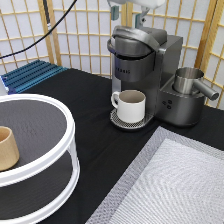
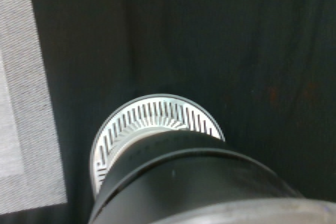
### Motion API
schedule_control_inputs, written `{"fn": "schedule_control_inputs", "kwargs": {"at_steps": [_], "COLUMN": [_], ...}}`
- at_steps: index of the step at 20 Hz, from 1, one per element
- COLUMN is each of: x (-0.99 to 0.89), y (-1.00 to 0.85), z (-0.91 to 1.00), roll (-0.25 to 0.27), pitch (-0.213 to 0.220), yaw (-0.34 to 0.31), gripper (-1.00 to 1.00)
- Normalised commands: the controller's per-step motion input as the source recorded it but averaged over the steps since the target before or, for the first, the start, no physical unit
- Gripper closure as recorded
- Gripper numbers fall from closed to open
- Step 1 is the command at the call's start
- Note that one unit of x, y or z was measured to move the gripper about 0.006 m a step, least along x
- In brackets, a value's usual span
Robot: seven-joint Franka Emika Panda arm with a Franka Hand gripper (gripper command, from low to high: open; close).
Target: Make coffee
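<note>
Hovering above grey metal coffee machine (image 1: 145, 65), claw (image 1: 127, 14) grip indiscernible; glossy cream mug (image 1: 131, 105) on slotted round tray (image 1: 120, 120).

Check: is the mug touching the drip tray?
Touching. The exterior view shows the mug standing on the round drip tray under the coffee machine, with no gap beneath it.

One coffee machine (image 1: 145, 70), one mug (image 1: 131, 105), one tan cup (image 1: 7, 148), one round shelf (image 1: 60, 165).

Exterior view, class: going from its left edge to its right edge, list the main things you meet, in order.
Tan cup on the white round shelf → blue rack → white mug under the coffee machine → metal jug. The gripper hangs above the machine at the exterior view's top.
</note>
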Motion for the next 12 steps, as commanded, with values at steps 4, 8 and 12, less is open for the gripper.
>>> {"fn": "schedule_control_inputs", "kwargs": {"at_steps": [4, 8, 12], "x": [-0.22, -0.07, -0.3], "y": [-0.62, -0.21, 0.24], "z": [-0.22, 0.04, 0.38], "roll": [0.0, -0.033, -0.065], "pitch": [-0.017, -0.021, -0.093], "yaw": [0.002, 0.028, 0.198], "gripper": [-1.0, -1.0, -1.0]}}
